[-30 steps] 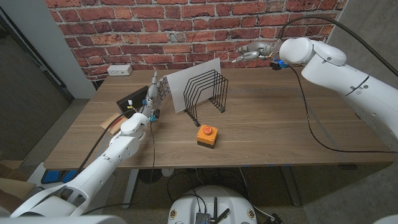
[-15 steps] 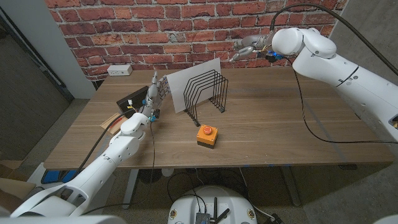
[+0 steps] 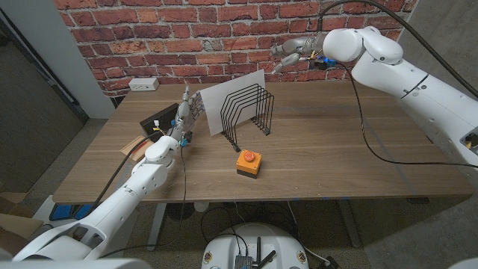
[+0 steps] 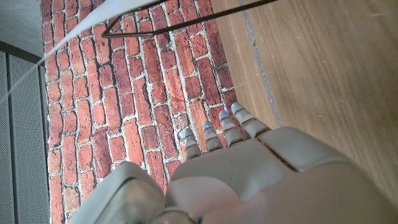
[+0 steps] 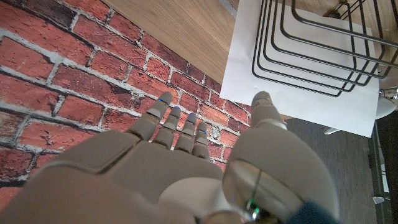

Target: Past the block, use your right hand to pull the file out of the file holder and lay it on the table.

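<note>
The black wire file holder (image 3: pixel 249 112) stands upright on the wooden table (image 3: pixel 336 142), and the white file (image 3: pixel 230 104), a single sheet-like folder, leans in its slot nearest the robot's left hand (image 3: pixel 185 112). The other slots of the holder hold nothing that can be seen. The file's upper edge rises above the wire loops and tilts toward the brick wall (image 3: pixel 187 37).

The right hand (image 3: pixel 293 54) hangs in the air above the table's far edge, in front of the brick wall, beyond and to the side of the holder's top. Its fingers (image 5: pixel 180 127) are apart and loosely extended toward the file and holder, touching neither, and they hold nothing. In the right wrist view the file (image 5: pixel 298 93) and the holder's wire loops (image 5: pixel 311 50) lie just past the fingertips, with a gap between.

The left hand stands close beside the file's outer face, fingers pointing level toward the brick wall and slightly spread, gripping nothing; whether the fingertips touch the sheet cannot be told from the head view. In the left wrist view its fingertips (image 4: pixel 214 134) point at the wall, with one edge of the file and a wire of the holder cut off at the frame edge.

The orange block (image 3: pixel 249 162) with a red button sits on the table on the near side of the holder, well apart from both hands. A black box (image 3: pixel 161 119), partly hidden behind the left arm, lies just beyond that hand's wrist. A white power outlet strip (image 3: pixel 143 84) rests at the table's back edge.
</note>
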Tool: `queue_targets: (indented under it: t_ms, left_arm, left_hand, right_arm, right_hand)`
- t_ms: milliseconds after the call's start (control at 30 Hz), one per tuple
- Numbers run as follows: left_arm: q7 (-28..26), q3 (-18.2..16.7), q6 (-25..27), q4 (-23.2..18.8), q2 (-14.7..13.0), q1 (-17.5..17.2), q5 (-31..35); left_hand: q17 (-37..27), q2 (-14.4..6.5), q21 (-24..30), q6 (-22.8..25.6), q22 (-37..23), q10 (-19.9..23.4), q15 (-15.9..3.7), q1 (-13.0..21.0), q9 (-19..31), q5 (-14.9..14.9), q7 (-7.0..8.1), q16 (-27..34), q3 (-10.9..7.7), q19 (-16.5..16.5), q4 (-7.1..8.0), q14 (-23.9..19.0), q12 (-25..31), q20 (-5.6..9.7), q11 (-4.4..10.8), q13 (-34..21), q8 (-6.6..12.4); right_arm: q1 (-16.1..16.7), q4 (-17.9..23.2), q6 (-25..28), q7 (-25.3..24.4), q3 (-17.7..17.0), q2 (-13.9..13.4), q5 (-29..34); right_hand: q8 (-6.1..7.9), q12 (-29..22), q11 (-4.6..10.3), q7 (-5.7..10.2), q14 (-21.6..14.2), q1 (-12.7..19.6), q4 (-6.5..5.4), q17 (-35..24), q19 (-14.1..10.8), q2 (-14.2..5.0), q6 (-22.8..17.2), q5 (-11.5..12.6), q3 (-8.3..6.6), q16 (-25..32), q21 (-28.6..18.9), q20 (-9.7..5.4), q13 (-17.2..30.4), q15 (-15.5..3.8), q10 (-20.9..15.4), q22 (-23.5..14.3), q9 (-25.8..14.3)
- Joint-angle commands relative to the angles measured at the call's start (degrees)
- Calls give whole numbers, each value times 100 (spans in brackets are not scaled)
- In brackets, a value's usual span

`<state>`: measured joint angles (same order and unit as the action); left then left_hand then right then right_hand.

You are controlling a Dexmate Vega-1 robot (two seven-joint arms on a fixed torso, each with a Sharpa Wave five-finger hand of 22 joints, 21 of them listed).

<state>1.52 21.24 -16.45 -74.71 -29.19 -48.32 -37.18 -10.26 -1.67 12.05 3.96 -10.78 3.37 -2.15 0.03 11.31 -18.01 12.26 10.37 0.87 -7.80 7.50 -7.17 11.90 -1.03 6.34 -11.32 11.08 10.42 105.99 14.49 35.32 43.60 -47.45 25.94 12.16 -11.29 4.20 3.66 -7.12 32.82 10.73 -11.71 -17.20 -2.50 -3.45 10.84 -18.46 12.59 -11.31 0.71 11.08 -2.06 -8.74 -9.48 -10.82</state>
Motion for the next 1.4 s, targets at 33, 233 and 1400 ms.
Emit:
queue_targets:
  t_ms: [33, 233, 1400]
  left_arm:
    - [5, 4, -9, 26, 6, 14, 0]
    - [16, -10, 11, 10, -16, 16, -17]
    - [-4, 14, -17, 32, 20, 13, 9]
  left_hand:
    - [-18, -64, 41, 1, -33, -10, -7, 6, 9, -19, 31, 39, 29, -45, 36, -52, 44, 7, 50, -8, 34]
    - [-18, -65, 41, 1, -33, -13, -8, 6, 9, -19, 31, 39, 31, -44, 36, -51, 43, 7, 42, -8, 34]
    - [-18, -68, 42, 1, -33, -16, -2, 8, 8, -17, 31, 37, 38, -48, 36, -46, 42, 9, 47, -8, 34]
  right_arm:
    - [-132, -266, -862, 164, -132, 132, -4]
    - [-302, -439, -1135, 389, -82, 276, -3]
    - [-1749, -2192, -1939, 1620, 819, 1501, 119]
  right_hand:
    - [33, -54, -8, 13, -76, 149, 25, -3, -65, 21, -45, 40, -38, 20, -22, 33, 30, -156, -84, -7, -18]
    - [32, -43, 5, 26, -108, 386, 38, 4, -84, 91, -26, 89, -113, 21, 0, 141, 40, -155, -79, -6, -26]
    - [152, -159, 81, 124, -460, 1190, -29, -48, -372, 408, -285, 262, -324, 163, -8, 450, 136, -141, -424, -16, -68]
